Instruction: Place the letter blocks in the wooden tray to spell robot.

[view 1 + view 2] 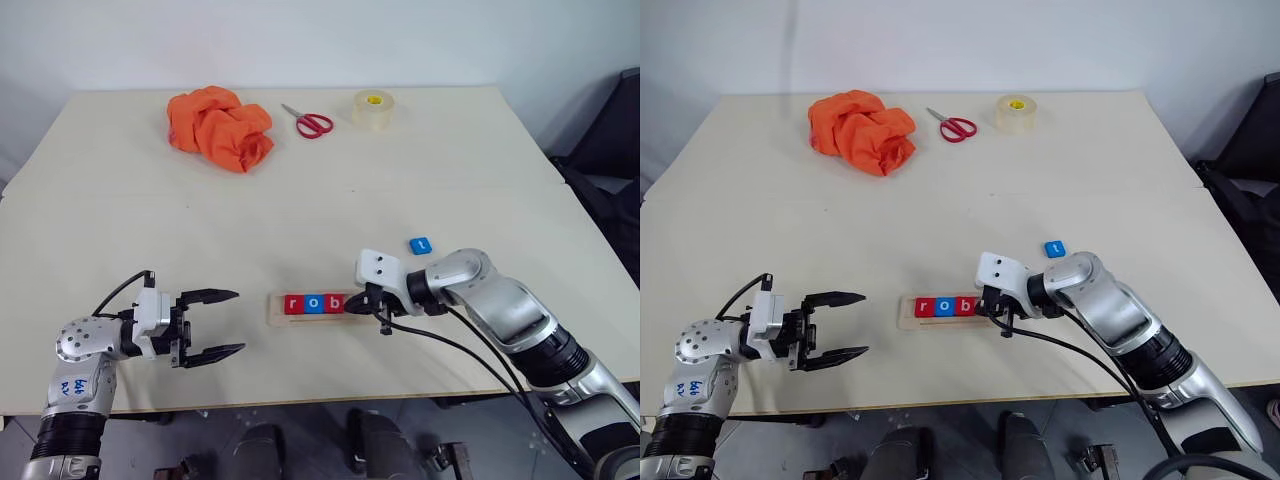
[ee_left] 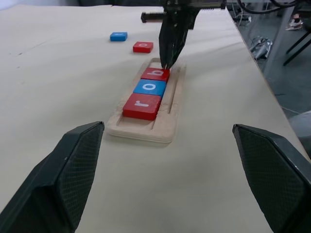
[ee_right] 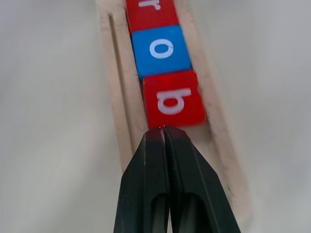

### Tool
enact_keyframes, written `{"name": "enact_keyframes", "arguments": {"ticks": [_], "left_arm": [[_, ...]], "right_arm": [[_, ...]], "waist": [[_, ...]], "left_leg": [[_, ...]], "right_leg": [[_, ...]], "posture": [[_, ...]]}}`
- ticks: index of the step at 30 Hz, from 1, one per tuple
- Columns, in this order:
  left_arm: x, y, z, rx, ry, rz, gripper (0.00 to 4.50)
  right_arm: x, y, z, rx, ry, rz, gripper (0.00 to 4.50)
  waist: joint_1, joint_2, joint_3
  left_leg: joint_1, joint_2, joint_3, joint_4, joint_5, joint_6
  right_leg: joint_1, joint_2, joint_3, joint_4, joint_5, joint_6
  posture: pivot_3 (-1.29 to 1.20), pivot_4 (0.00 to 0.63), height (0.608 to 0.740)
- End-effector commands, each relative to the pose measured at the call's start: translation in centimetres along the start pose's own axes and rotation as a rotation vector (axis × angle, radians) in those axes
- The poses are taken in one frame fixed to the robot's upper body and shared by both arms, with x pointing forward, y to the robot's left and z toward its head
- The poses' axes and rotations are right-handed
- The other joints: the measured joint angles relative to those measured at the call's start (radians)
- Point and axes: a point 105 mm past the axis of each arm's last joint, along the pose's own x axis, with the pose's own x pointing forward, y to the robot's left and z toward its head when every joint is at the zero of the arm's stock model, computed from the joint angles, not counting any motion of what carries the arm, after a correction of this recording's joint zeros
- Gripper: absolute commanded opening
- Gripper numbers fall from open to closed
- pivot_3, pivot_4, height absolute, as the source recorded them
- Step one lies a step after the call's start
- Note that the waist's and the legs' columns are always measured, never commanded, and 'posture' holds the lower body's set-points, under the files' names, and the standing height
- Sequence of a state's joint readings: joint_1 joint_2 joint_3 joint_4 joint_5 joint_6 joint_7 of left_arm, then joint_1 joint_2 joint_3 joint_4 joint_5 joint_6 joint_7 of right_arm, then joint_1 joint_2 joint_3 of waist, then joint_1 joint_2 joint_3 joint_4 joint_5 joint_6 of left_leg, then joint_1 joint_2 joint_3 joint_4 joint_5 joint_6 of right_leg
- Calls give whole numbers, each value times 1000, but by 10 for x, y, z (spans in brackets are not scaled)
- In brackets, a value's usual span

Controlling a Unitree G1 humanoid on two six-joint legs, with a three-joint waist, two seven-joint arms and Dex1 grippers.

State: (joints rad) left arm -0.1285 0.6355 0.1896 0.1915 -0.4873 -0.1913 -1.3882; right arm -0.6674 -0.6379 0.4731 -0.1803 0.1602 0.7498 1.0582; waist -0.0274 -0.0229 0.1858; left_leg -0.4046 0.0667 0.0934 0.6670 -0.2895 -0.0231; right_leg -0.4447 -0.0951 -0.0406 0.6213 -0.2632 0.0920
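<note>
**Left wrist view: tray holds r, o, b; two tiles outstanding**

1. Wooden tray (image 2: pixel 171 109). Pale, narrow, lying flat on the tabletop (image 1: pixel 450 170) near its front edge, between the two arms. Placed lengthwise so the word reads left to right from the robot's side.

2. Tiles in tray. Red r tile (image 2: pixel 142 106), blue o tile (image 2: pixel 150 87), red b tile (image 2: pixel 156 74), seated edge to edge in the recess near the left end. The right half of the tray is unfilled, judged reserved for the last two letters.

3. Loose tiles. Red o tile (image 2: pixel 143 46) and blue t tile (image 1: pixel 420 245) lie flat on the tabletop beyond the tray, apart from each other, not yet picked. The red one is judged next in order.

4. Right end effector (image 3: pixel 163 133). Fingers pressed together, holding nothing, tips angled down at the free edge of the b tile, touching or nearly so. Judged a nudge posture: closed tips make one blunt point for pushing the tile snug against its neighbour.

5. Left end effector (image 1: pixel 212 325). Fingers spread, empty, held level just left of the tray, well clear of it. Judged parked out of the working arm's way.

6. Unrelated items at far edge: orange cloth (image 1: pixel 220 125), red-handled scissors (image 1: pixel 308 122), tape roll (image 1: pixel 372 108).
</note>
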Motion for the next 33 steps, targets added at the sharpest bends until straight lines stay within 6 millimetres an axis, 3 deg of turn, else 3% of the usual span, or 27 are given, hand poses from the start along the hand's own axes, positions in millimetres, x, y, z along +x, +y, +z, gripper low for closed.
{"name": "enact_keyframes", "arguments": {"ticks": [1, 10, 16, 17, 20, 24, 28, 31, 33], "left_arm": [[-4, -1, 10, 29, -17, 14, 4500], [-4, -2, 11, 29, -11, 27, 4500], [-1, 2, 10, 32, -13, 18, 4500], [-1, 3, 10, 32, -13, 15, 4500], [0, 5, 10, 29, -14, 3, 4500], [4, 10, 7, 22, -19, -15, 4500], [6, 13, 7, 20, -28, -30, 4500], [7, 17, 6, 18, -30, -40, 4500], [8, 19, 5, 18, -33, -47, 4500]], "right_arm": [[5, -1, 7, -38, -19, -2, 85], [12, -4, 16, -52, -44, -5, 85], [-4, -14, 17, -61, -45, -60, 85], [-12, -4, 25, -7, -102, 37, 85], [-39, 9, 36, 46, -175, 119, 654], [-62, -2, 32, 31, -204, -12, 1980], [-76, -4, 18, 69, -206, -91, 3376], [-93, -5, -7, 132, -208, -208, 4362], [-102, -7, -22, 167, -210, -302, 4440]], "waist": [[0, 0, 0], [-1, 0, 0], [-1, 0, 0], [0, 0, 0], [1, 0, 0], [2, 0, 0], [2, -1, 0], [6, -1, -1], [6, -1, -1]], "left_leg": [[0, 0, 0, 0, 0, 0], [0, 0, 0, 0, 0, 0], [0, 0, 0, 0, 0, 0], [0, 0, 0, 0, 0, 0], [0, 0, 0, 0, 0, 0], [0, 0, 0, 0, 0, 0], [0, 0, 0, 0, 0, 0], [0, 0, 0, 0, 0, 0], [0, 0, 0, 0, 0, 0]], "right_leg": [[0, 0, 0, 0, 0, 0], [0, 0, 0, 1, 0, 0], [0, 0, 0, 0, 0, 0], [0, 0, 0, 0, 0, 0], [0, 0, 0, 0, 0, 0], [0, 0, 0, -1, 0, 0], [0, 0, 0, -1, 0, 0], [0, 0, 0, -1, 0, 0], [0, 0, 0, -1, 0, 0]], "posture": [[0, 150, 740], [0, 150, 740], [0, 150, 740], [0, 150, 740], [0, 150, 740], [0, 150, 740], [0, 150, 740], [0, 150, 740], [0, 150, 740]]}}
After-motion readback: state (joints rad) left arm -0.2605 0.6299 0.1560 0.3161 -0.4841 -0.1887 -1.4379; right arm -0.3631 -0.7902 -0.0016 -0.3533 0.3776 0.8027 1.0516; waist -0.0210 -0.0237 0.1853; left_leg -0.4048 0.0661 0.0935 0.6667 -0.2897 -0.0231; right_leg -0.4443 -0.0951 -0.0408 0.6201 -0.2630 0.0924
